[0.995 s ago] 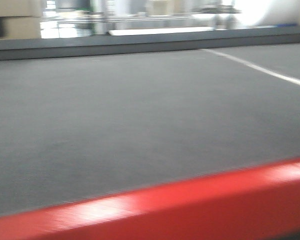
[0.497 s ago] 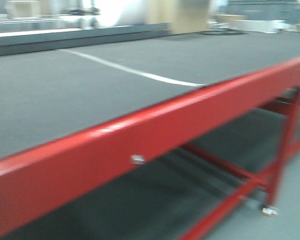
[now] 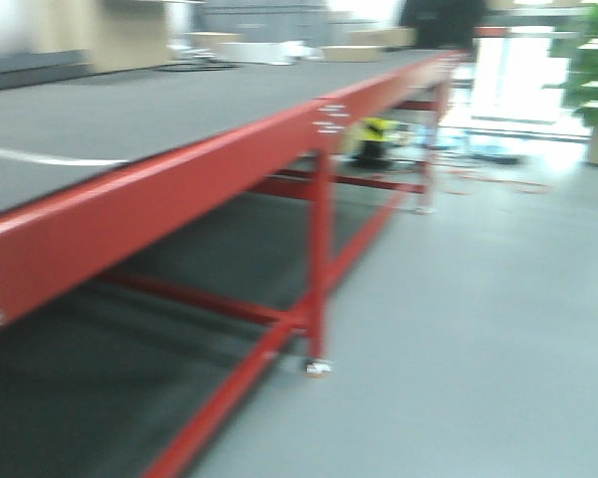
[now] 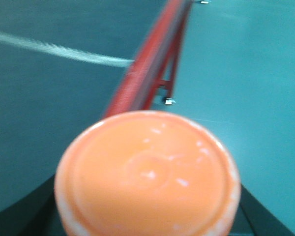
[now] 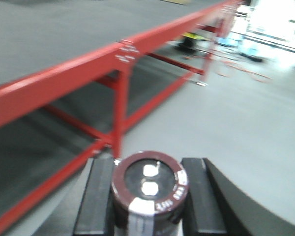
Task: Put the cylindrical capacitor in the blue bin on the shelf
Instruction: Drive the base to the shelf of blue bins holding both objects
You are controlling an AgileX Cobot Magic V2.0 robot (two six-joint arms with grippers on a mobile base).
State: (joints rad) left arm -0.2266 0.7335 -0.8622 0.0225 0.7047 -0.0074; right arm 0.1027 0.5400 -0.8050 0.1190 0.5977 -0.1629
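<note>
Front view's blurry, mostly the red table and grey floor. Left wrist: the left gripper is closed around an orange cap. Right wrist: the capacitor stands upright, pinched between the right gripper's black fingers, above the floor.

Cylindrical capacitor: dark brown sleeve with a pale grey stripe, black top with two silvery terminals (white lettering round the rim). Round lid: orange, paler at its edge. Table: red frame, grey top crossed by a white line. Floor: pale grey
</note>
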